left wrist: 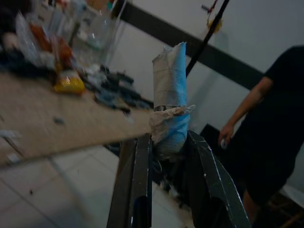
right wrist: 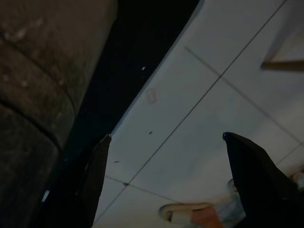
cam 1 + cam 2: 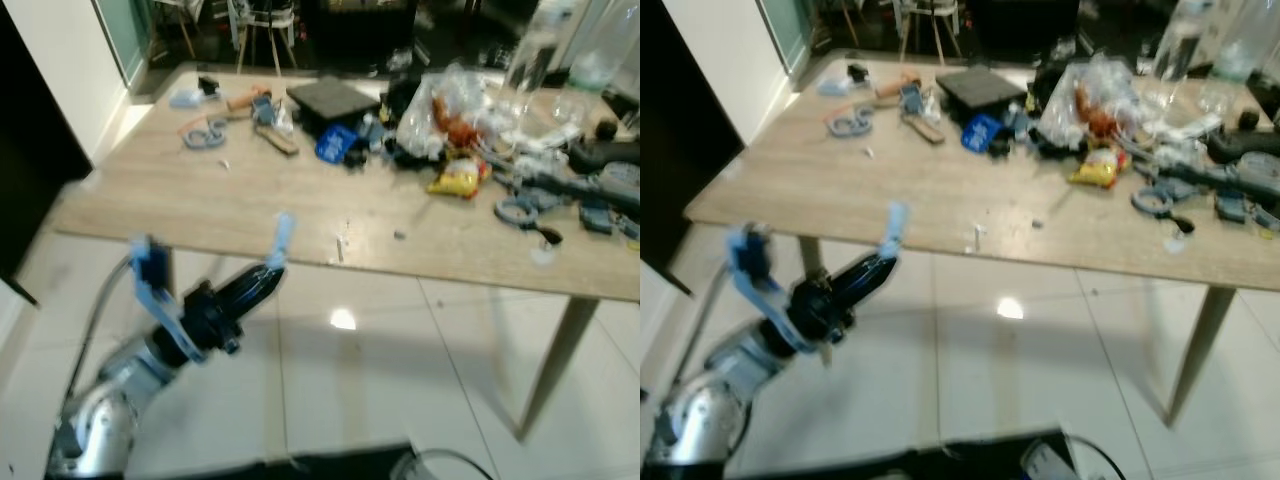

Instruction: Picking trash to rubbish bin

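You are facing a long wooden counter (image 3: 250, 200) on a white tiled floor (image 3: 380, 380); both head views are blurred. The far half of the counter is crowded: a clear plastic bag (image 3: 445, 105) with orange contents, a dark flat box (image 3: 330, 98), a blue packet (image 3: 335, 142), a yellow snack packet (image 3: 458, 178), and dark tools and cables toward your right end. The near half is mostly bare wood, with a few small scraps near its front edge.

In the left wrist view a person (image 1: 270, 137) in dark clothes stands beyond the counter's end, one arm hanging down.

Your left tool (image 3: 262, 272) is raised in front of the counter's near edge, over the floor. Its two black fingers (image 1: 140, 185) are closed on a crumpled light-blue and white wrapper (image 1: 170, 102), which stands up out of the tips.

Your right tool (image 2: 166, 183) hangs low over the tiles beside a dark sofa-like edge (image 2: 38, 95), its fingers spread apart and holding nothing.
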`<state>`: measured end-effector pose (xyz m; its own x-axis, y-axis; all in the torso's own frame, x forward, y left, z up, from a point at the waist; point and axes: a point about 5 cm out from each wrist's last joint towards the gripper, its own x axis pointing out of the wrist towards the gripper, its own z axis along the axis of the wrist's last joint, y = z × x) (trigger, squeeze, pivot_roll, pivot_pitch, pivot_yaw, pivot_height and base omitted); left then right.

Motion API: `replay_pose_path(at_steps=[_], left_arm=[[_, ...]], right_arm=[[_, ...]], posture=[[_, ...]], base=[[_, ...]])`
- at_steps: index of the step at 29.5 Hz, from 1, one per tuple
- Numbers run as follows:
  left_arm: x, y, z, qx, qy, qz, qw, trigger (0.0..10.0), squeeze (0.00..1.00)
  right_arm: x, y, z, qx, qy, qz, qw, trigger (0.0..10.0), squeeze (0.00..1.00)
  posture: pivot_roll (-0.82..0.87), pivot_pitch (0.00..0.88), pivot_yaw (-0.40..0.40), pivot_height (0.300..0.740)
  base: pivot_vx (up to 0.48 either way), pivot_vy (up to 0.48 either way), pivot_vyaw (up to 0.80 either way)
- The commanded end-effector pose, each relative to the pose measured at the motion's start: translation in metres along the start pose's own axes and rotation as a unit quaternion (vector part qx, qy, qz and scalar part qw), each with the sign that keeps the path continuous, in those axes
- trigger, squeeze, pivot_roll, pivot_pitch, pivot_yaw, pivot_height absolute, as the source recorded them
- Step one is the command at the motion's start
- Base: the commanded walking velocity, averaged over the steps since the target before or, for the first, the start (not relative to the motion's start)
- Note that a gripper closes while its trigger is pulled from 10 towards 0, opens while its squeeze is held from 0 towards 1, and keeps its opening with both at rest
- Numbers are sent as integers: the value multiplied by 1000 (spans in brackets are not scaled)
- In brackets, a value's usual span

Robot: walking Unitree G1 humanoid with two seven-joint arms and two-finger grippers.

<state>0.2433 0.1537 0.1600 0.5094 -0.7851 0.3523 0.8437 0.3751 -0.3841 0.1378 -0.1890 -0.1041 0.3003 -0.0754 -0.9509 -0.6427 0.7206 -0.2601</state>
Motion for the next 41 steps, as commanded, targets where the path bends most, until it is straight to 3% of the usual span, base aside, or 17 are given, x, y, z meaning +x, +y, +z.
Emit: replay_pose_path(at_steps=[1, 11, 13, 16, 18, 19, 21, 22, 24, 25, 27, 29, 30, 31, 32, 34, 41], left_arm=[[-18, 9, -10, -6, 36, 37, 999, 10000, 0], [-57, 26, -36, -36, 92, 123, 987, 10000, 0], [-89, 37, -60, -63, 138, 192, 970, 10000, 0], [-105, 42, -73, -75, 163, 230, 957, 10000, 0], [-141, 50, -102, -101, 217, 321, 916, 10000, 0], [-141, 50, -102, -101, 217, 321, 916, 10000, 0], [-173, 50, -126, -124, 258, 402, 870, 10000, 0], [-173, 50, -126, -124, 258, 402, 870, 10000, 0], [-199, 42, -146, -150, 293, 463, 823, 10000, 0], [-199, 42, -146, -150, 293, 463, 823, 10000, 0], [-211, 36, -155, -161, 309, 488, 800, 10000, 0], [-229, 23, -171, -187, 323, 533, 760, 10000, 0], [-229, 23, -171, -187, 323, 533, 760, 10000, 0], [-240, 14, -180, -203, 331, 561, 731, 10000, 0], [-240, 14, -180, -203, 331, 561, 731, 10000, 0], [-252, -2, -196, -222, 348, 594, 691, 10000, 0], [-256, -23, -218, -249, 363, 614, 655, 10000, 0]], right_arm=[[0, 13, 6, 3, -11, 23, 1000, 10000, 0], [0, 14, 6, -3, -12, 25, 1000, 10000, 0], [0, 14, 7, -8, -13, 26, 1000, 10000, 0], [0, 14, 7, -11, -13, 27, 999, 10000, 0], [0, 15, 8, -18, -14, 28, 999, 10000, 0], [0, 15, 8, -18, -14, 28, 999, 10000, 0], [0, 16, 8, -23, -15, 28, 999, 10000, 0], [0, 16, 8, -23, -15, 28, 999, 10000, 0], [0, 16, 8, -26, -15, 29, 999, 10000, 0], [0, 16, 8, -26, -15, 29, 999, 10000, 0], [0, 16, 8, -28, -16, 29, 999, 10000, 0], [0, 16, 8, -35, -16, 29, 999, 10000, 0], [0, 16, 8, -35, -16, 29, 999, 10000, 0], [0, 16, 7, -37, -15, 29, 999, 10000, 0], [0, 16, 7, -37, -15, 29, 999, 10000, 0], [0, 17, 7, -41, -15, 30, 999, 10000, 0], [0, 17, 6, -43, -15, 31, 998, 10000, 0]], posture=[[35, 42, 44, 740], [54, 42, 41, 740], [65, 39, 37, 740], [70, 37, 35, 740], [80, 32, 31, 740], [80, 32, 31, 740], [89, 25, 29, 740], [89, 25, 29, 740], [94, 24, 27, 740], [94, 24, 27, 740], [97, 22, 24, 740], [106, 15, 23, 740], [106, 15, 23, 740], [108, 11, 21, 740], [108, 11, 21, 740], [111, 12, 22, 740], [114, 15, 22, 740]], base=[[-480, 0, 0], [-480, 0, 0], [-480, 0, 0], [-480, 0, 0], [-480, 0, 0], [-480, 0, 0], [-480, 0, 0], [-480, 0, 0], [-480, 0, 0], [-480, 0, 0], [-480, 0, 0], [-480, 0, 0], [-480, 0, 0], [-480, 0, 0], [-480, 0, 0], [-480, 0, 0], [-480, 0, 0]])
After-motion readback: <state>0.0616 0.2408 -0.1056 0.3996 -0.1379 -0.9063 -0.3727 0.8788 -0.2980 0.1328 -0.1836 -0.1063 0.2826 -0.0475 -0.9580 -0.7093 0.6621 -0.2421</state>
